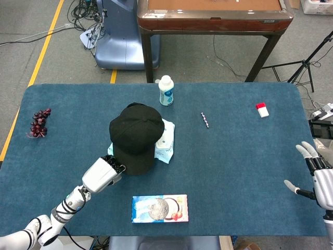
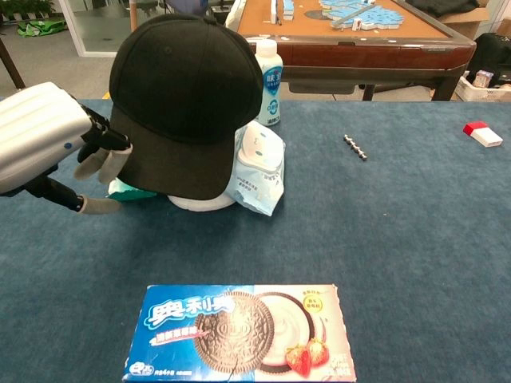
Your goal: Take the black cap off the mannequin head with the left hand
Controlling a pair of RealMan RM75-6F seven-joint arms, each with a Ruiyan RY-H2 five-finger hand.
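Black cap point(image 1: 135, 136) sits on the mannequin head at mid worktop point(image 1: 234, 156), atop pale packets point(image 2: 259, 167). Your left robot hand point(image 1: 103, 173) is at the brim's edge, fingers apart, gripping nothing. Your right robot hand point(image 1: 318, 174) hovers spread and empty at the far right edge

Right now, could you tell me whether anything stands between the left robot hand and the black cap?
Nothing visible does. The left robot hand is at the brim side of the black cap, its fingertips right at the brim's edge. The teal packet lies lower, under the brim, out of the way.
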